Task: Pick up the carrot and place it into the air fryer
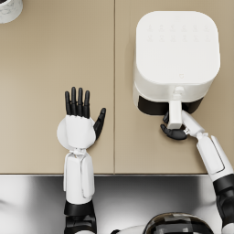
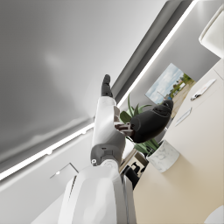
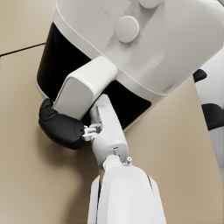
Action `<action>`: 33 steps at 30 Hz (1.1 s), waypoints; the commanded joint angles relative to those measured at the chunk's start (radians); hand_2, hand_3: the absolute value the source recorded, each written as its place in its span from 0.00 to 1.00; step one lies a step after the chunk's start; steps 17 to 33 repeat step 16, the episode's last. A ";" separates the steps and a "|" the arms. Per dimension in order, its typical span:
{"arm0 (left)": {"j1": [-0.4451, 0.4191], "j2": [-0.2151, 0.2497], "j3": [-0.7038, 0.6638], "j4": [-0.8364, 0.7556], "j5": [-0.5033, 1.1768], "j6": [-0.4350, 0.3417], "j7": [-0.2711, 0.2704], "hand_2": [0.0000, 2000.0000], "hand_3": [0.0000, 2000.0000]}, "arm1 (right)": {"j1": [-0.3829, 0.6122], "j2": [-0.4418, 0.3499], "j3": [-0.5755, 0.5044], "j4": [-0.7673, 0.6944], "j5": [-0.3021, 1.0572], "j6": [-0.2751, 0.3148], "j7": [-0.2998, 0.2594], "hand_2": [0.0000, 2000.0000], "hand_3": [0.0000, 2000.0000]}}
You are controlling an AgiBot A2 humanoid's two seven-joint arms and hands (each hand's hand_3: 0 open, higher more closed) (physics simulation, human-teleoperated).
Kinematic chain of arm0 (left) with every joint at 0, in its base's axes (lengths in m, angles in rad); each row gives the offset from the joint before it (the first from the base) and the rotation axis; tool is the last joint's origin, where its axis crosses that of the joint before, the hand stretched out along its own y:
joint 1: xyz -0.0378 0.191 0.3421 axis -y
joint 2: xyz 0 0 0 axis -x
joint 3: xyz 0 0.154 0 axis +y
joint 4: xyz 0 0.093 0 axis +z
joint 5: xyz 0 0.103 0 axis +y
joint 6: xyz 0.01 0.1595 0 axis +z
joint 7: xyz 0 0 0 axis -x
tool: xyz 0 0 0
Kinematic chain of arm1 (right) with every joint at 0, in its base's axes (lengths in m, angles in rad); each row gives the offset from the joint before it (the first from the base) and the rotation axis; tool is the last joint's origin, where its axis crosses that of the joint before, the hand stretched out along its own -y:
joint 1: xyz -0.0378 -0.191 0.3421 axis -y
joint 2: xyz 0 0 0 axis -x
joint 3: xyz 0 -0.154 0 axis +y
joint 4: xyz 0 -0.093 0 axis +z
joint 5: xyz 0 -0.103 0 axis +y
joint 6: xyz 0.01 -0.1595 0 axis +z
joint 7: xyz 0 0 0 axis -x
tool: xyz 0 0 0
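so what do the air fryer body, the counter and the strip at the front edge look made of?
Air fryer: glossy white plastic, by its smooth rounded shell; dark front panel. Counter: matte beige, maybe laminate or stone, with one seam. Front strip: brushed metal, judging by its soft grey reflections.

Everything I see is evenly and softly lit, bright without harsh glare. From my head, the tan surface (image 1: 55, 55) looks flat and matte, and the air fryer (image 1: 176, 50) is so white that its top markings nearly wash out. Only faint shadows sit under my left robot hand (image 1: 80, 123) and around my right robot hand (image 1: 174, 131). The steel strip (image 1: 119, 201) below carries a dull, smeared sheen. My left wrist view is soft, with a bright light strip (image 2: 144, 74) overhead. All frames look slightly blurred.
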 commanded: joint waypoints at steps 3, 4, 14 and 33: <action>-0.002 0.001 0.006 0.007 0.000 0.000 0.000 0.00 0.00 | 0.018 0.005 0.027 -0.016 0.002 0.021 0.003 1.00 1.00; -0.003 0.001 0.006 0.008 0.000 0.000 0.000 0.00 0.00 | 0.022 0.007 0.033 -0.019 0.002 0.032 0.006 1.00 1.00; -0.005 0.001 0.009 0.011 0.000 0.000 0.000 0.00 0.00 | 0.036 0.018 0.058 -0.016 -0.002 0.052 -0.018 1.00 1.00; -0.005 0.001 0.009 0.011 0.000 0.000 0.000 0.00 0.00 | 0.037 0.019 0.059 -0.015 -0.002 0.051 -0.019 1.00 1.00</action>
